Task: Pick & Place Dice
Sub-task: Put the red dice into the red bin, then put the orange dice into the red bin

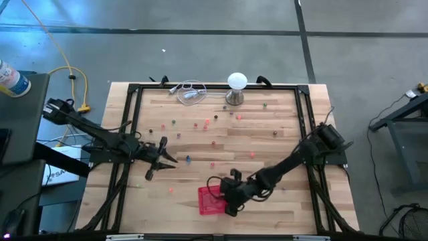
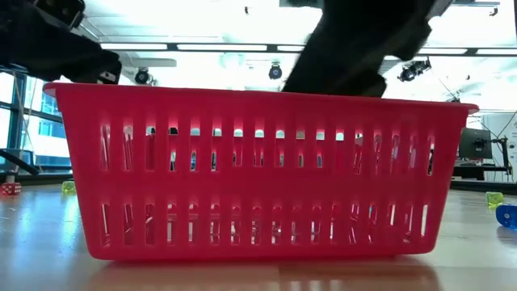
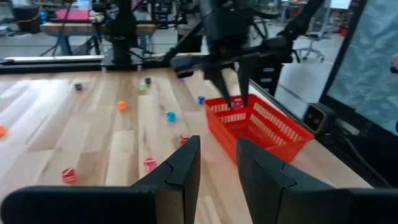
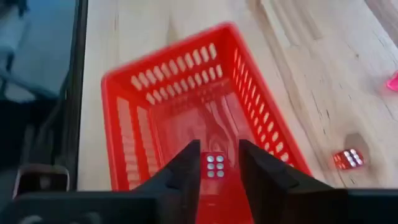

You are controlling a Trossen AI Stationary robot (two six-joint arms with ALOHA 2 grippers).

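Small dice in mixed colours (image 1: 214,142) lie scattered over the wooden table; the left wrist view shows an orange one (image 3: 122,106) and a blue one (image 3: 170,116). A red mesh basket (image 1: 210,201) stands near the front edge. My right gripper (image 4: 219,144) hangs over the basket, slanting down, fingers apart. A red die with white pips (image 4: 214,165) shows between them above the basket floor, with a gap on one side. My left gripper (image 3: 217,140) is open and level at the table's left (image 1: 167,161), with nothing between its fingers. My right gripper has the red die (image 4: 214,165) between its parted fingers, close against one finger (image 4: 189,168) and clear of the other. Whether that finger touches the die I cannot tell. The fingers slant down into the basket's mouth from the table's right.
A metal stand with a white ball top (image 1: 237,82) and a coiled cable (image 1: 190,90) sit at the far edge. A black frame (image 1: 134,120) borders the table. One red die (image 4: 348,158) lies on the wood just outside the basket. A few dice lie between the two arms.
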